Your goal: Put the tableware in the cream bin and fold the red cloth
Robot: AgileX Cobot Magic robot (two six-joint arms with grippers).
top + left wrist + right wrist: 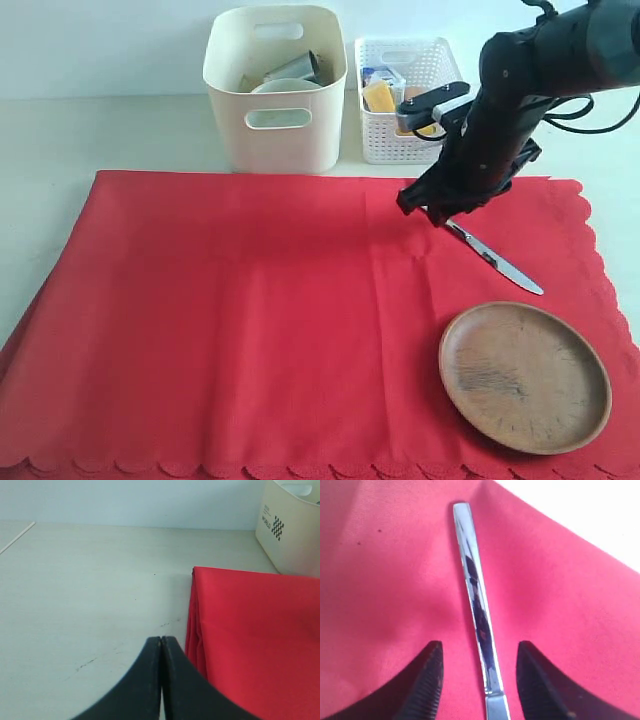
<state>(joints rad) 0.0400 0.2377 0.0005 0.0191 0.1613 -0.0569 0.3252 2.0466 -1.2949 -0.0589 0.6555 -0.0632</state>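
The red cloth (260,320) lies spread flat over the table. On its right part rest a metal table knife (497,260) and a round brown wooden plate (525,375). My right gripper (438,215) stands open right over the knife's handle end, and the knife's handle (477,600) runs between the two fingers without touching them. The cream bin (275,85) stands behind the cloth and holds a steel cup (293,68) and a pale bowl (285,87). My left gripper (161,640) is shut on nothing, high over bare table beside the cloth's edge (192,625).
A white lattice basket (405,95) with food items stands right of the cream bin. Bare pale table lies behind and to the left of the cloth. The cream bin's corner (290,535) shows in the left wrist view.
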